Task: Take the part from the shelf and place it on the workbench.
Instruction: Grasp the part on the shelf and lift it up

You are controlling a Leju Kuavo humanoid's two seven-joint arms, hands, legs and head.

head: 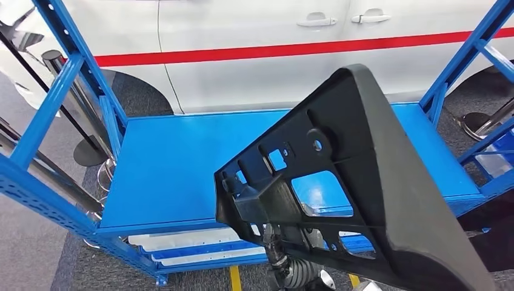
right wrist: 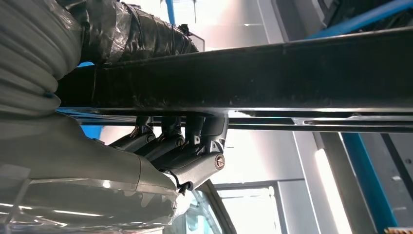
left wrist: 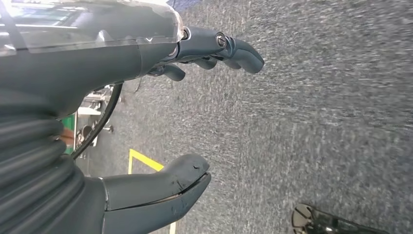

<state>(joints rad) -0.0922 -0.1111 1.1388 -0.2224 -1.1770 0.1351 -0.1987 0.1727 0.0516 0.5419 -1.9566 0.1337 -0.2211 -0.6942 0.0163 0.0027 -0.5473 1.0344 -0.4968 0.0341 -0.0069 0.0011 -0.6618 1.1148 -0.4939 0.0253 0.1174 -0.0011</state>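
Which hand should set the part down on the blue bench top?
Right. The right hand already grips the part, held up over the blue bench. The left hand hangs open over the floor, holding nothing.

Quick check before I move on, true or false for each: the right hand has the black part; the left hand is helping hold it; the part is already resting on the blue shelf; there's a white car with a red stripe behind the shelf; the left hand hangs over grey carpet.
1. The right hand grips the black part. True.
2. The left hand helps hold the part. False: its fingers are apart and it holds nothing.
3. The part rests on the blue shelf. False: it is held up in front of the camera, and the shelf board behind it is bare.
4. A white car with a red stripe stands behind the shelf. True.
5. The left hand hangs over grey carpet. True.
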